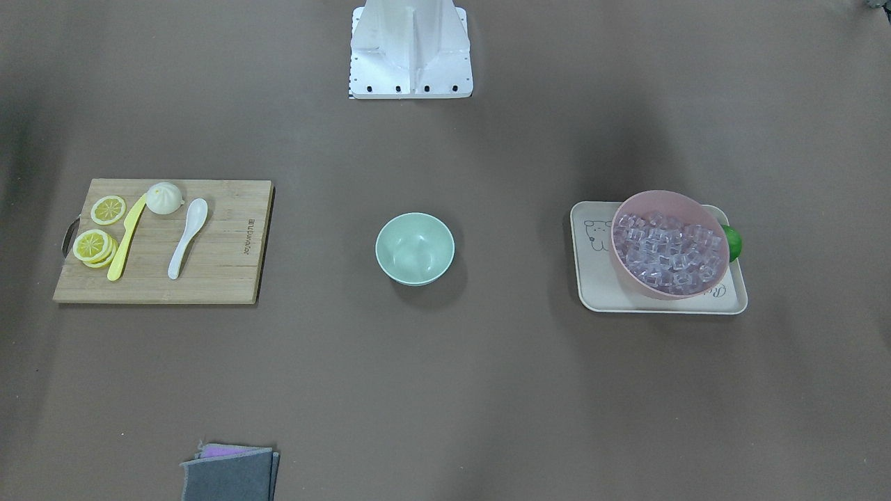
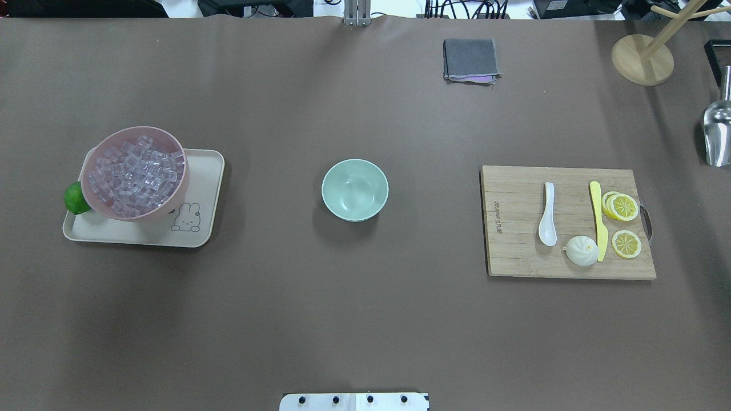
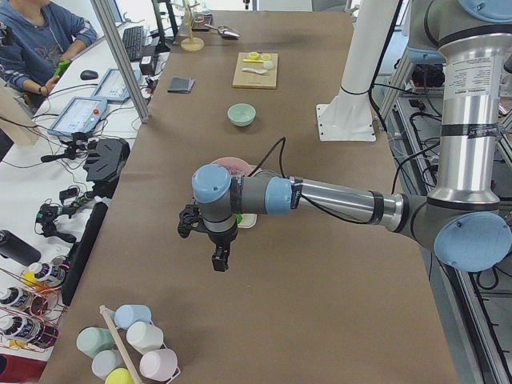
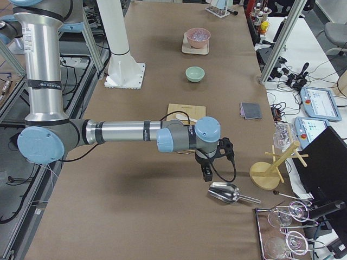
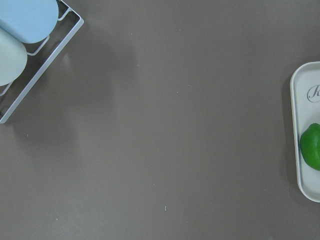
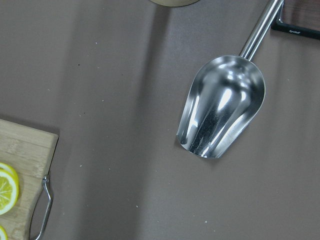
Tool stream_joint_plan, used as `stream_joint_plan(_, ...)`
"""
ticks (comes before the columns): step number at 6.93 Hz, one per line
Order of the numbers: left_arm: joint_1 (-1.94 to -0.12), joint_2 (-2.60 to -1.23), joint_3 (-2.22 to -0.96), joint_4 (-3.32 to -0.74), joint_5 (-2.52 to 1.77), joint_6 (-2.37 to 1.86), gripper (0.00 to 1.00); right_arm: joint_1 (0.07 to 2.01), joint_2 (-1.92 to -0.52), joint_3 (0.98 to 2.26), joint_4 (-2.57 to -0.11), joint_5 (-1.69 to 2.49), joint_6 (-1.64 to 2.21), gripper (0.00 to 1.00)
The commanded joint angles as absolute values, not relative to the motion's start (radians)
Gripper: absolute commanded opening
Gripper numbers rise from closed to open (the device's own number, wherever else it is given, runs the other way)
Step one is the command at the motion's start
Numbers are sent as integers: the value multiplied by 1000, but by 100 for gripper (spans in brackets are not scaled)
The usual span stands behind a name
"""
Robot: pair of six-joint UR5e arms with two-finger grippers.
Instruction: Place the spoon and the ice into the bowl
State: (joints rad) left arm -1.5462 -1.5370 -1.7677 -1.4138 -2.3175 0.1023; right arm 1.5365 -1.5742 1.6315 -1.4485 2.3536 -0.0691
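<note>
Left claw [image 3: 219, 258] and right claw [image 4: 206, 172] hover well apart (their opening cannot be told); the glossy white soup spoon [image 2: 547, 216] could skid from a shallow pinch.

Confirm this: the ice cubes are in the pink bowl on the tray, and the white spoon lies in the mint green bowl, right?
Not quite: the white spoon lies on the cutting board, and the mint green bowl is empty, as the overhead view shows. The rest is right.
</note>
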Motion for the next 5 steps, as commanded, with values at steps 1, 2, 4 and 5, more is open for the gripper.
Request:
stream_joint_plan(1,-1545,-1534,-1770,-1414,-2316,94,98,1536,-1585,1644,-1433,2355,-61,100)
stream_joint_plan(2,-1546,-1539,-1773,-1416,-2316,95,98,1536,-1582,1644,-1433,2353,-60,100)
stream_joint_plan(4,-1545,-1546,-1775,-1437,-2315,98,98,1536,-1575,1646,-1434,2353,-58,100)
stream_joint_plan(5,-1546,-1537,-1766,-1506,-2313,94,98,1536,-1575,1644,-1436,2355,-55,100)
